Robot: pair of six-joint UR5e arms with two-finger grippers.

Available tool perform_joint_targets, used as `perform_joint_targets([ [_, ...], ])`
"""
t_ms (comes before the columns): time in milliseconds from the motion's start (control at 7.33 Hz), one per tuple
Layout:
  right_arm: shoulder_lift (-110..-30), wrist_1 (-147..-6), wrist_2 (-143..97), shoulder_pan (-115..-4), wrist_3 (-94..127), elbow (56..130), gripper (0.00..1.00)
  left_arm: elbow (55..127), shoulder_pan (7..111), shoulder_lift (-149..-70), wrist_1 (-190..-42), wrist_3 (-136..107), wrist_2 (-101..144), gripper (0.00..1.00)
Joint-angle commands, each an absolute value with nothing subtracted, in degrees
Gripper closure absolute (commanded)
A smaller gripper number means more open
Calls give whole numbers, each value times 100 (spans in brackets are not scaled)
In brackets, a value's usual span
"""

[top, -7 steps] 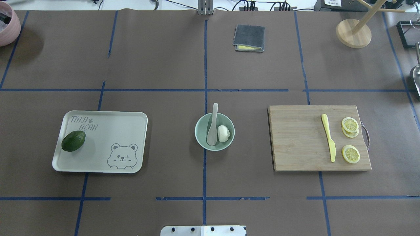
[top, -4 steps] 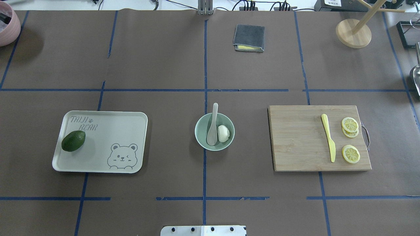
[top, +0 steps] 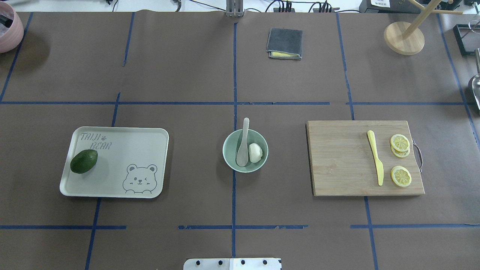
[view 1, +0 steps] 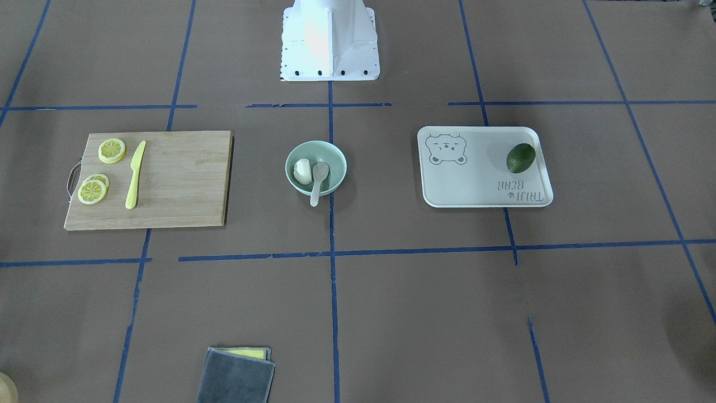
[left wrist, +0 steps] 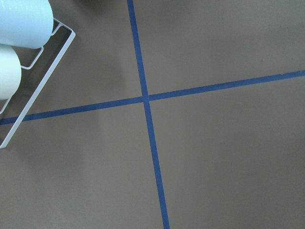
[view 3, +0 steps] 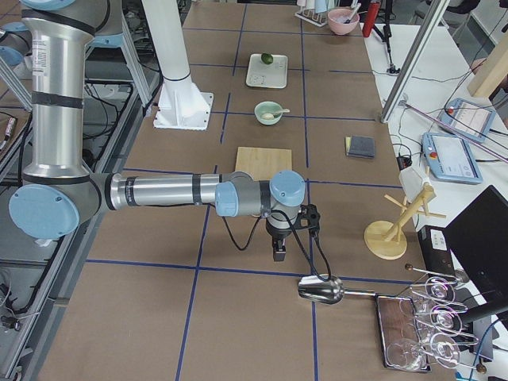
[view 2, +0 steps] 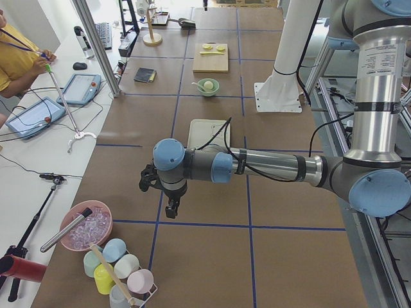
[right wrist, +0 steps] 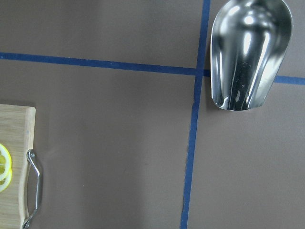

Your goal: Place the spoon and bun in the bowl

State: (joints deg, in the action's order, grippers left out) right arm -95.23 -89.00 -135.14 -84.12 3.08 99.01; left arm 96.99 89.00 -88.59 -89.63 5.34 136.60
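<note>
The pale mint-green bowl (top: 228, 149) stands at the table's middle; it also shows in the front-facing view (view 1: 316, 145). The off-white spoon (top: 243, 149) lies in it, scoop down and handle out over the far rim. The white bun (top: 255, 152) sits in the bowl beside the spoon's scoop. Both arms are folded away from the bowl. My left gripper (view 2: 172, 208) hangs over the table's left end, seen only in the exterior left view. My right gripper (view 3: 278, 252) hangs over the right end, seen best in the exterior right view. I cannot tell whether either is open or shut.
A white bear-printed tray (top: 123, 165) holds an avocado (top: 84, 161). A wooden cutting board (top: 337, 161) holds a yellow knife (top: 375, 157) and lemon slices (top: 400, 176). A grey cloth (top: 284, 43), a wooden stand (top: 404, 37), a metal scoop (right wrist: 250, 52) and a cup rack (left wrist: 28, 90) stand at the edges.
</note>
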Motion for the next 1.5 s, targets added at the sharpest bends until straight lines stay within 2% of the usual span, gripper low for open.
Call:
perform_joint_targets([
  [0, -9501, -8895, -13317, -8411, 325, 9888, 0, 9694, 8903, -8851, -8983, 527, 13667, 0],
  [1364, -9527, -8903, -13368, -8411, 351, 9896, 0, 9651, 8895, -8930, -8982, 553, 13676, 0],
])
